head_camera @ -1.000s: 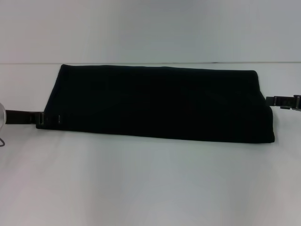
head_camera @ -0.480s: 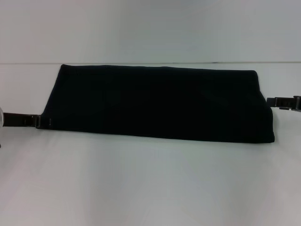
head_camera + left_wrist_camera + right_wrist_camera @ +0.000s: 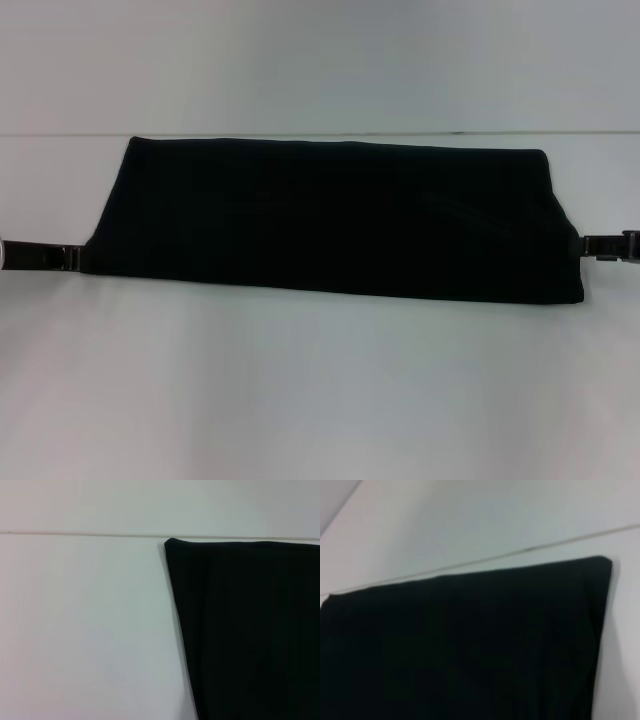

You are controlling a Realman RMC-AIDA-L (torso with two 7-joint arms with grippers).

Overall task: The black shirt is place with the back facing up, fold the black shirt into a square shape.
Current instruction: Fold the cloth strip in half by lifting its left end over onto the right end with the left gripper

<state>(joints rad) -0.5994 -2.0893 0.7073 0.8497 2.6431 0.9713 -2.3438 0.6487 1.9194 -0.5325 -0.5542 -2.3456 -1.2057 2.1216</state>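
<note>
The black shirt [image 3: 330, 220] lies flat on the white table [image 3: 320, 390], folded into a long band that runs left to right. My left gripper [image 3: 70, 258] is low over the table, its fingers closing at the band's near left corner. My right gripper [image 3: 590, 246] is at the band's right end, beside its edge. Neither holds any cloth that I can see. The left wrist view shows the band's left end [image 3: 250, 630]. The right wrist view shows its right end [image 3: 460, 645].
The table's far edge [image 3: 320, 133] runs just behind the shirt, with a pale wall beyond it. Bare white tabletop lies in front of the shirt and to both sides.
My left gripper has drawn back to the left, to the shirt's corner. My right gripper has moved a little right and down. The shirt has not moved.
</note>
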